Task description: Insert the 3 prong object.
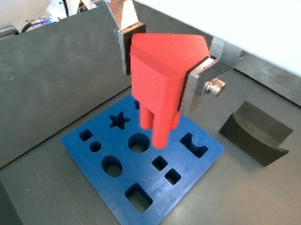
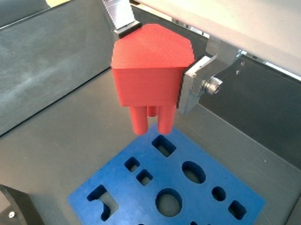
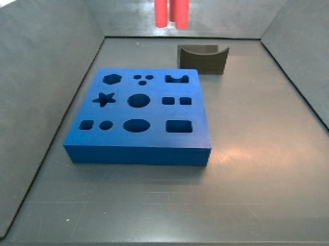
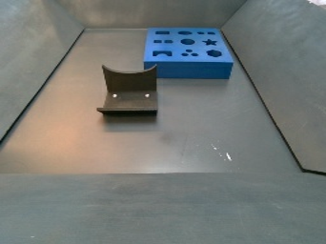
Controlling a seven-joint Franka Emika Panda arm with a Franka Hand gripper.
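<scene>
Looks like a lab test cell to me: bare grey floor [image 4: 166, 143] boxed in by plain grey wall panels [image 3: 52, 58]. Gripper [image 1: 165, 66] at 12 o'clock above the blue block [image 3: 141, 110]; grey notched block [image 4: 128, 92] fixed to the floor.

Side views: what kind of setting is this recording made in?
Probably a lab test enclosure: grey walled floor, a blue block with shaped holes, a dark grey notched block. The gripper, above it, holds the 3 prong object.
</scene>
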